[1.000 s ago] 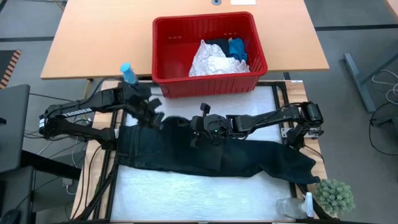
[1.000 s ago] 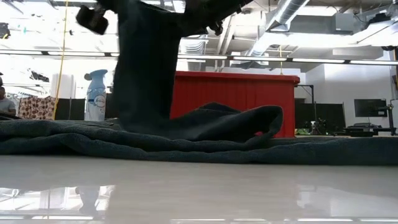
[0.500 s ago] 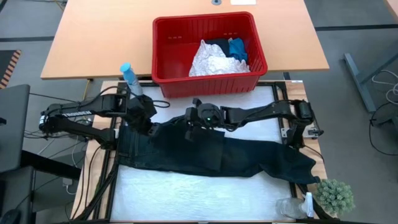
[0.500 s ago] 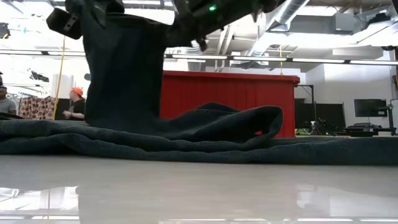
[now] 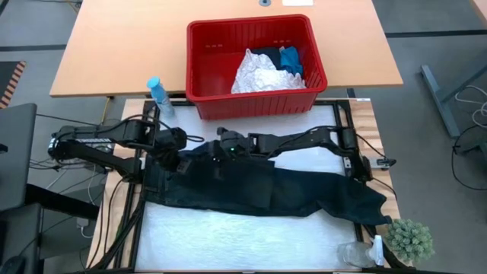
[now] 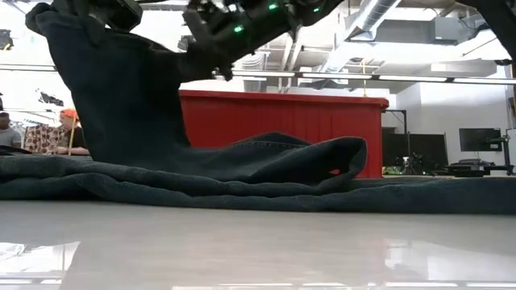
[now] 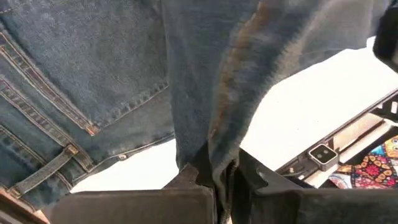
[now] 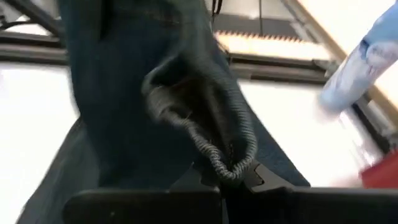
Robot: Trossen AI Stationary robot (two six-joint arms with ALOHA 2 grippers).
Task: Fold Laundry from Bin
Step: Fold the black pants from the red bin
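A pair of dark jeans lies spread across the white table mat, resting there by most of its length. One end of it is raised and hangs between my two grippers. My left gripper and my right gripper are both shut on that raised end, over the jeans' left part. The red bin stands beyond the table's far edge with a white crinkled cloth, a small blue one and some black cloth inside. My left gripper pinches a fold of the denim between its two fingers, coming from above at a slant. The cloth hangs down from the fingers toward the jeans lying below. My right gripper pinches the stitched hem edge of the raised end between its two fingers, reaching in from the table's right at a shallow downward slant. The cloth hangs below the fingers, and its lower part lies on the rest of the jeans.
A light blue spray bottle stands at the table's far left corner. A small green plant and a clear bottle stand at the near right corner. The near half of the mat is bare. People show in the room behind.
Both grippers have gone toward the table's left edge and a little down, staying shut. My right arm has reached farther left. The raised end of the jeans has travelled left with them; the rest of the jeans has stayed on the mat.
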